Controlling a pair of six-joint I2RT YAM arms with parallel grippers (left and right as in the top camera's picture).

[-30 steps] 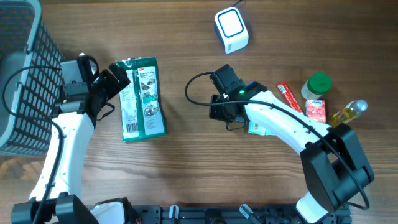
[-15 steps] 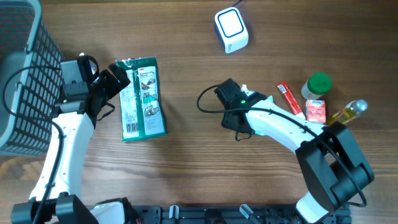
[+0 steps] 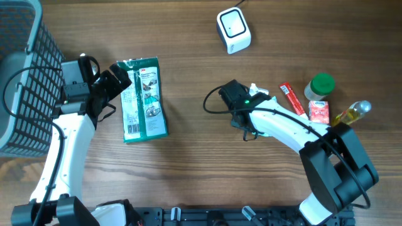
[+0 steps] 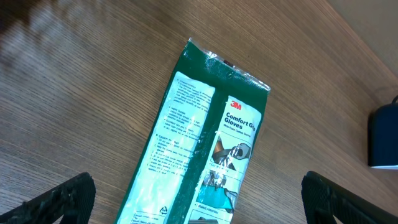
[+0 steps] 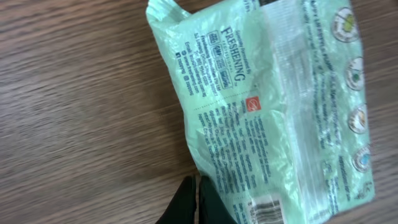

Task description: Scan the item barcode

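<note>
My right gripper [image 5: 196, 200] is shut on the edge of a pale green packet [image 5: 273, 106], held just above the wood. The packet's printed back faces the wrist camera, and its barcode [image 5: 264, 209] shows beside the fingertips. From overhead only a pale corner of the packet [image 3: 255, 88] shows beside my right gripper [image 3: 244, 108]. The white scanner [image 3: 233, 29] stands at the back, up and slightly left of it. My left gripper [image 4: 199, 208] is open and hovers over a green glove pack [image 4: 211, 137], which lies flat [image 3: 143, 98] at the left.
A dark wire basket [image 3: 22, 75] fills the far left. At the right lie a red stick packet [image 3: 291, 97], a green-lidded jar [image 3: 322, 84], a small red box [image 3: 319, 111] and an oil bottle [image 3: 353, 112].
The right arm has swung right and turned, taking the pale green packet from under its forearm up towards the back. The left arm and glove pack have not moved.
</note>
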